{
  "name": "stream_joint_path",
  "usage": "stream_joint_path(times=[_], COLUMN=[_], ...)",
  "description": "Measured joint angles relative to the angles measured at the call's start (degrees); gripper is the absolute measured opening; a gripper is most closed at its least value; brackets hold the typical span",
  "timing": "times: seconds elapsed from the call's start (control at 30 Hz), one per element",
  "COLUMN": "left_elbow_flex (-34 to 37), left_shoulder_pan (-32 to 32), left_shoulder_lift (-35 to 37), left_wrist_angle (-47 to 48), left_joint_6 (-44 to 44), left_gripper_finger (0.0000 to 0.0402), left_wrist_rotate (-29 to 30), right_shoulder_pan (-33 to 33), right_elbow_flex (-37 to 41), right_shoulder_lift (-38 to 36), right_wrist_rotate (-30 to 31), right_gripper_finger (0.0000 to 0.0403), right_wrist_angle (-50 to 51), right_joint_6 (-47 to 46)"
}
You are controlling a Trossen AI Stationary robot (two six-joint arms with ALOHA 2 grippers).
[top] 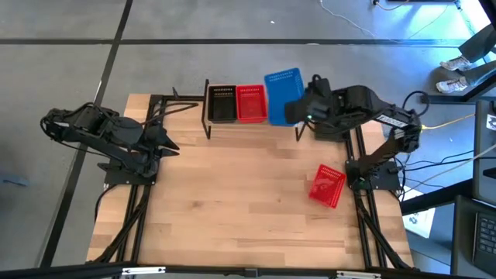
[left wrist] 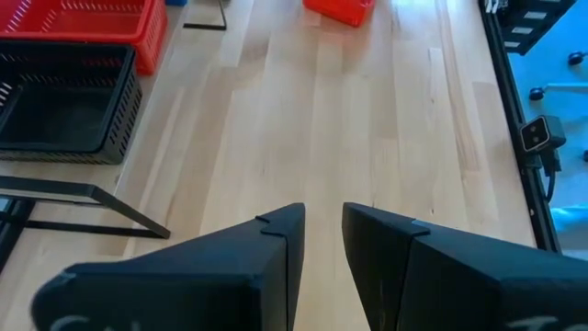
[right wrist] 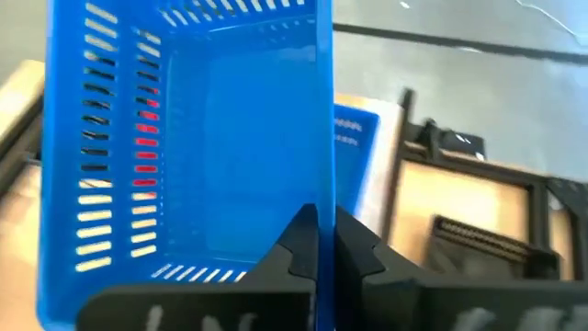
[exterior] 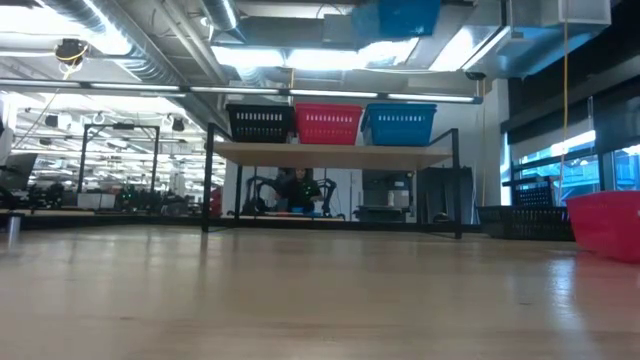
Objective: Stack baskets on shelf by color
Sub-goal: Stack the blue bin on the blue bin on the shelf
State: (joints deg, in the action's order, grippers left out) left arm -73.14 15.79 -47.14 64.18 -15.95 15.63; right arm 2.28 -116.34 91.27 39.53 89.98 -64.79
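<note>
Blue basket (right wrist: 184, 138), probably light, stiff and slick, hangs over the shelf's (top: 203, 101) blue end, its thin rim clamped in the right end effector (right wrist: 317, 241), while the left end effector (left wrist: 317, 248) waits apart.

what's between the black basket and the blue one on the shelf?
A red basket sits between the black basket and the blue basket on the shelf, clearest in the low view; the high view shows the same row.
</note>
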Motion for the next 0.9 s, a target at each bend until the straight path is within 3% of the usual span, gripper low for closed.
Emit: stream_joint_path(times=[0.17, 0.53, 0.73, 0.9], left_elbow_flex=[0.0, 0.0, 0.0, 0.0], left_shoulder_pan=[0.0, 0.0, 0.0, 0.0], left_shoulder_lift=[-0.2, -0.1, -0.1, -0.1], left_wrist_angle=[-0.7, -0.8, -0.8, -0.9], left_joint_6=[0.0, -0.4, -0.5, -0.5], left_gripper_finger=[0.0069, 0.0069, 0.0069, 0.0069], left_wrist_rotate=[0.4, 0.7, 3.4, 3.4], right_shoulder_pan=[2.5, 11.7, 14.8, 15.9], right_elbow_flex=[11.6, 28.0, 33.5, 34.3], right_shoulder_lift=[-5.9, -14.3, -15.0, -14.9], right_wrist_rotate=[-0.3, -9.9, -16.8, -18.1], right_gripper_finger=[0.0000, 0.0000, 0.0001, 0.0002], right_wrist_angle=[-4.4, -23.5, -35.0, -35.1], right_joint_6=[-5.6, 1.8, 6.8, 6.6])
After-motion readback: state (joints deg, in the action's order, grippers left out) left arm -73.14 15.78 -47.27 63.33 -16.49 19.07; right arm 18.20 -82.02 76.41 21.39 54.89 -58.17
